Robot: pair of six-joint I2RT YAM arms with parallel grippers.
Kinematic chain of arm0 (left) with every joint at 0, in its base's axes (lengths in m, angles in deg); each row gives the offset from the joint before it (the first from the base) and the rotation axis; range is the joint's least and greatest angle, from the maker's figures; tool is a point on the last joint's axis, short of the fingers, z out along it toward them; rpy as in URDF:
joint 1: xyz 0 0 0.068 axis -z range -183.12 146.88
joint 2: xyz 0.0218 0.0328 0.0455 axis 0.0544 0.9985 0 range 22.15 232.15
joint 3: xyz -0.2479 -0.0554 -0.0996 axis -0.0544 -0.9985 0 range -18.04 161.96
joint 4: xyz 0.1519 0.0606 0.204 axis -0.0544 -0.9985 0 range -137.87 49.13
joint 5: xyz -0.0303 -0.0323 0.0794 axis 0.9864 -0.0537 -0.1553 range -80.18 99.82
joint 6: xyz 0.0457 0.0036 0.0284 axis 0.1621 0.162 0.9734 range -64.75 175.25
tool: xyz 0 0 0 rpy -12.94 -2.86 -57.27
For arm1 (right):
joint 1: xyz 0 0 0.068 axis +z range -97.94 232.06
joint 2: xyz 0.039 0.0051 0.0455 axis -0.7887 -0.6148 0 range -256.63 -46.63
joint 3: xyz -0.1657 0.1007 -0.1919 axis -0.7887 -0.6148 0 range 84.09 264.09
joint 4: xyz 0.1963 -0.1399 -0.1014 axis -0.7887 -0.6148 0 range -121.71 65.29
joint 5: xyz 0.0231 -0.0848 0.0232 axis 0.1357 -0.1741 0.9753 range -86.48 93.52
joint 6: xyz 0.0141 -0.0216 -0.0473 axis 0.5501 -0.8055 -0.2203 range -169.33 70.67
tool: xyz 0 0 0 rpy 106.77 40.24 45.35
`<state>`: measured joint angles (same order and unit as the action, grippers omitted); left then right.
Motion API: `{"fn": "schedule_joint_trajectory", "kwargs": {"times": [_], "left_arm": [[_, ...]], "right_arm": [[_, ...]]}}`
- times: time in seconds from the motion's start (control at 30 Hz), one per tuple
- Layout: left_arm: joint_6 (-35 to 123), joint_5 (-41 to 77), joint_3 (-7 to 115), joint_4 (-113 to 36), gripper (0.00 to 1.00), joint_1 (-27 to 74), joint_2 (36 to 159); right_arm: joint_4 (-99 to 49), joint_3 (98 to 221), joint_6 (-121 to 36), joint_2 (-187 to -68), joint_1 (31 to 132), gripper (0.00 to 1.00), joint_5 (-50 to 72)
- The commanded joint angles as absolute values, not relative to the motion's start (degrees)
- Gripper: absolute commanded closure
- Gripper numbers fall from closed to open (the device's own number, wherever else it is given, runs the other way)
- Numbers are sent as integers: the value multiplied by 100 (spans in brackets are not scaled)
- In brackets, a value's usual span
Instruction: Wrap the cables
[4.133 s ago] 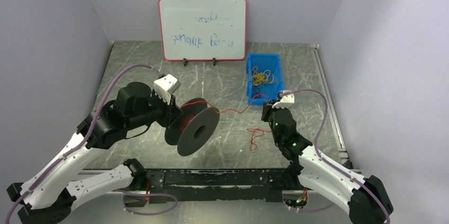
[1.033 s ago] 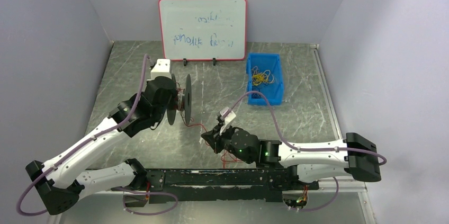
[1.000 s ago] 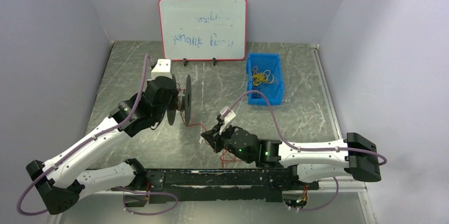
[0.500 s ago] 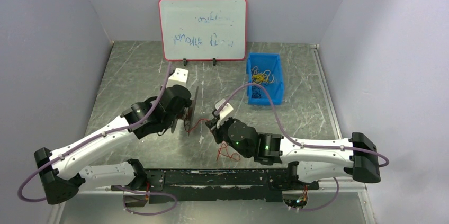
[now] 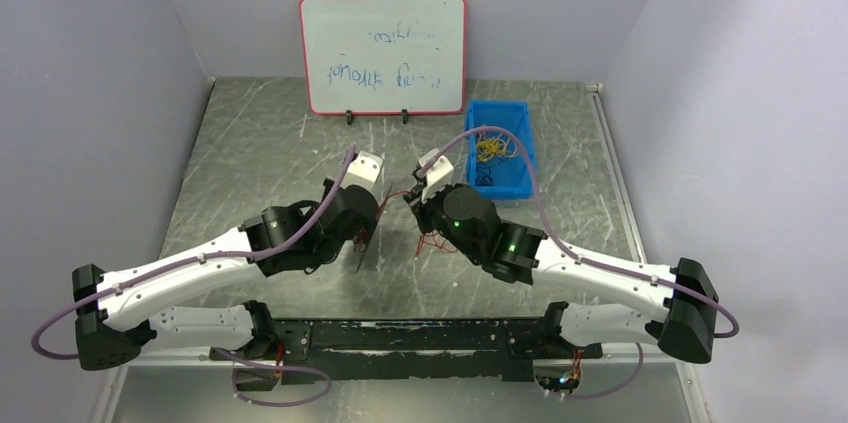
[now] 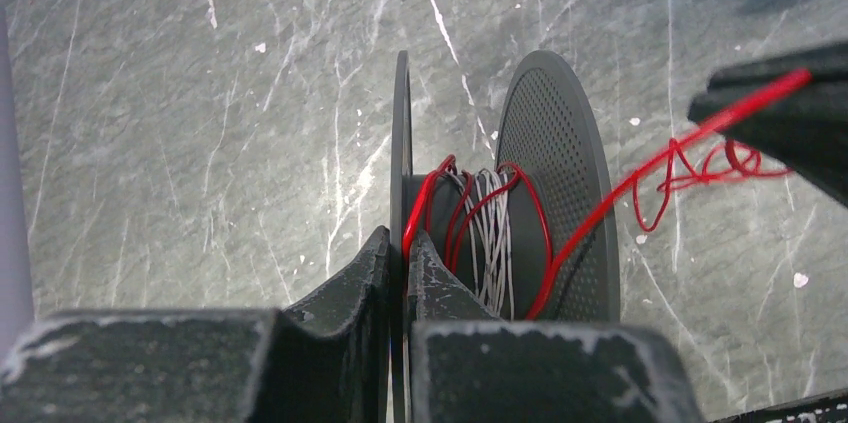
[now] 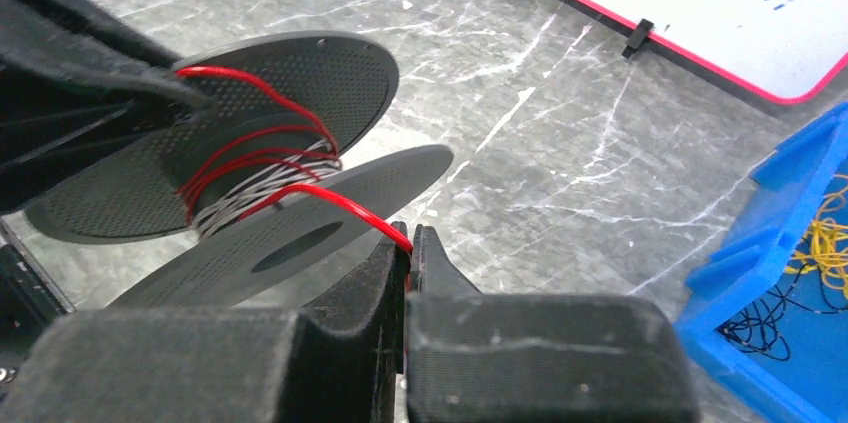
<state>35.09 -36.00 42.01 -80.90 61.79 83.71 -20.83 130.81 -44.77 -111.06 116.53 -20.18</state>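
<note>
A black spool [image 6: 545, 168] with red and grey wire wound on its core is held edge-on off the table. My left gripper [image 6: 398, 248] is shut on the spool's left disc; in the top view it [image 5: 362, 233] is at mid-table. The thin red cable [image 7: 335, 201] runs from the core over the spool's near disc [image 7: 300, 238] into my right gripper [image 7: 405, 243], which is shut on it. In the top view the right gripper [image 5: 414, 199] is just right of the spool [image 5: 361, 255]. Loose red loops [image 5: 436, 241] lie beneath the right arm.
A blue bin [image 5: 524, 148] with yellow and dark wires stands at the back right, close behind the right wrist. A red-framed whiteboard [image 5: 385, 53] stands at the back. The right arm's mauve hose arcs over the bin.
My left arm has lowered the spool a little near the table's middle. My right gripper has moved left and up beside the spool, pulling the red cable along.
</note>
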Motion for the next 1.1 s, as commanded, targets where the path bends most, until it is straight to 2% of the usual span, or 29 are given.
{"fn": "schedule_joint_trajectory", "kwargs": {"times": [0.0, 0.53, 0.73, 0.87, 1.07], "left_arm": [[3831, -3851, 4182, -7930, 93, 6359, 8163], [4345, -2161, 4454, -7634, 93, 6489, 7130], [4292, -1783, 4804, -7714, 93, 6489, 7020], [4277, -1523, 5024, -7594, 93, 6483, 6880], [4242, -1385, 5358, -7679, 93, 6487, 6822]], "right_arm": [[-2181, 13279, -4636, -11149, 11361, 100, -1819], [-1598, 12375, -3769, -11212, 10003, 100, -600], [-1262, 11852, -3422, -11151, 9749, 95, -302], [-928, 11458, -3217, -11171, 9625, 90, -102], [-221, 10885, -3064, -11207, 9527, 72, 153]]}}
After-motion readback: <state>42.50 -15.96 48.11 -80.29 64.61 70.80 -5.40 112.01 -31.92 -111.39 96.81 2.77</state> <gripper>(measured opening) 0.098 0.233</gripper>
